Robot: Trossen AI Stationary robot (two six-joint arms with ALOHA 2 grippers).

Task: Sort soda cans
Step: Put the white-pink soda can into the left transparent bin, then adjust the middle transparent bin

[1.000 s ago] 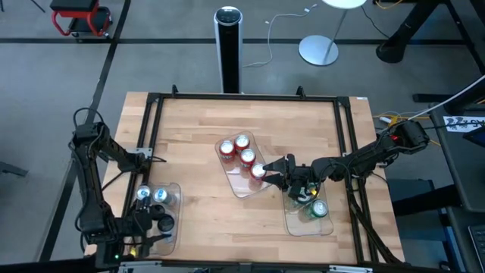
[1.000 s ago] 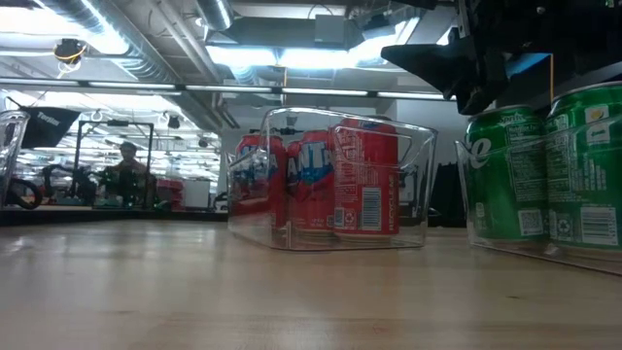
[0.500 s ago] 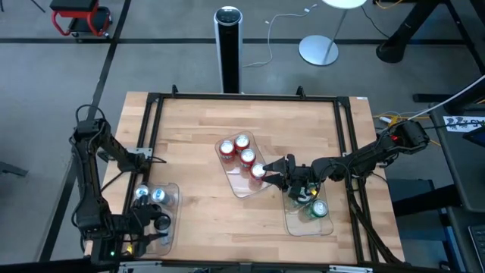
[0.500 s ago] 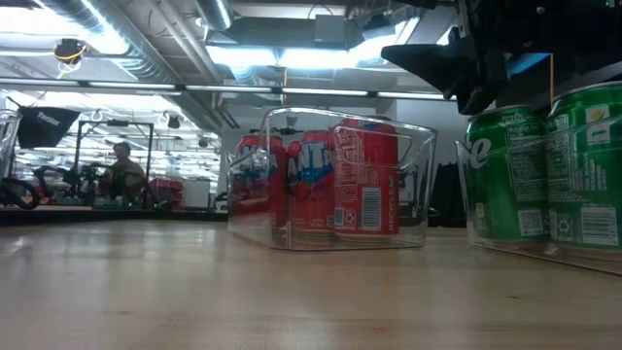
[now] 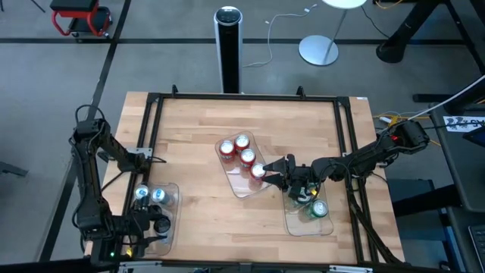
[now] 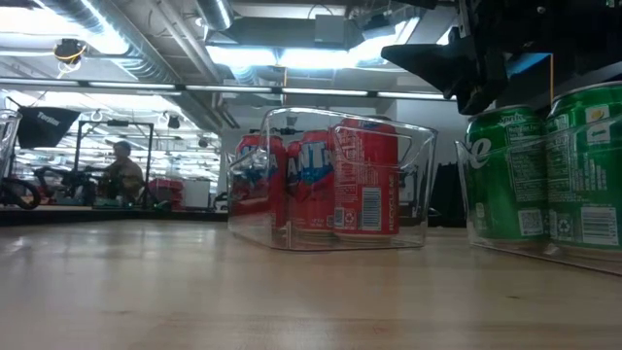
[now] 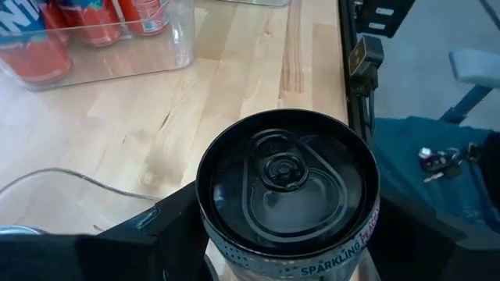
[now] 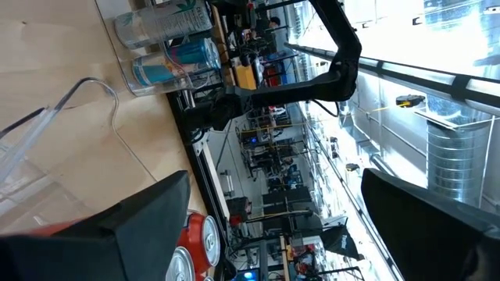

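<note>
My left gripper [image 5: 157, 223] sits at the near end of the left clear tray [image 5: 173, 236], shut on a silver can with a dark top [image 7: 287, 176]. Two more silver/blue cans [image 5: 151, 195] stand at that tray's far end. Several red-and-white cans [image 5: 244, 155] stand in the middle tray [image 6: 277, 185]. Green cans [image 5: 312, 205] stand in the right tray [image 5: 327, 229]. My right gripper [image 5: 274, 168] hovers open between the middle and right trays, above the nearest red can [image 5: 258, 171], touching nothing. My left gripper pinches the dark-topped can by its upper side wall [image 7: 234, 248], just under the rim, one finger [image 7: 160, 234] on each side. The fingers come slanting down from the table's left. The can stands upright inside the tray; whether it is lifted off the tray floor does not show.
A tall black-and-silver cylinder [image 5: 228, 47] stands on the floor beyond the far edge. A black frame [image 5: 250, 97] runs round the tabletop. Bare wood lies between the left and middle trays and toward the far edge. A person [image 6: 121, 173] sits in the room behind.
</note>
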